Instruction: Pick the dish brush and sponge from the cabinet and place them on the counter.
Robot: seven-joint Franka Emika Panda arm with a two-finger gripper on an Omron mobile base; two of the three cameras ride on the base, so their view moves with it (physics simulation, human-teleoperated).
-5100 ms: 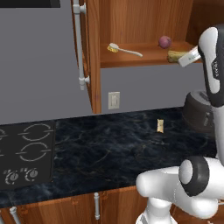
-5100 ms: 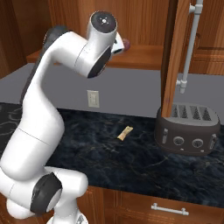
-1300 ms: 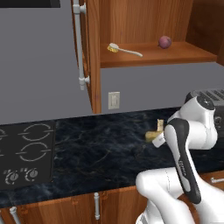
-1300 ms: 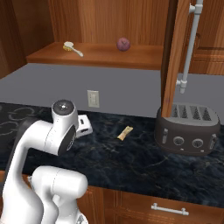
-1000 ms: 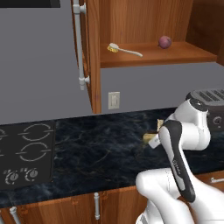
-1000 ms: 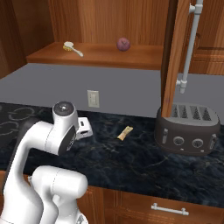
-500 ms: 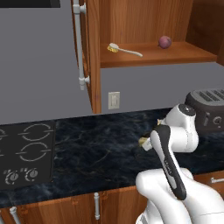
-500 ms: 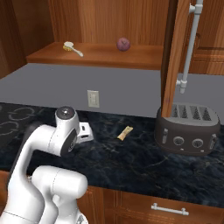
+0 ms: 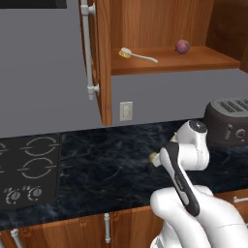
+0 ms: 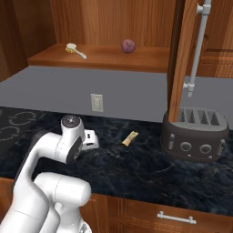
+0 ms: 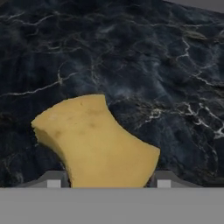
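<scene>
While the arm is folded low over the black stone table (image 9: 97,164), the relation that governs the coming move is the short drop between the sponge and that surface. The cabinet (image 9: 160,29) stands open above, at about 12 o'clock in the left base view, with its shelf carrying the dish brush (image 9: 137,54) and a purple-red ball (image 9: 182,46) well apart from it. The brush lies flat, its long axis running from the head at 9 o'clock to the handle tip at 3 o'clock. A dark toaster (image 10: 195,134) sits on the table at 3 o'clock from the arm. In the hand view the sponge (image 11: 94,142) lies between the two tips of the claw (image 11: 108,183), its long axis running from 10 o'clock to 4 o'clock across them; the claw is partly parted and closed on the sponge. Whether the sponge already touches the table cannot be determined. In the left base view only a pale sliver of it shows at the arm's 9 o'clock edge. A small tan piece (image 10: 130,138) on the table is too small to identify.
</scene>
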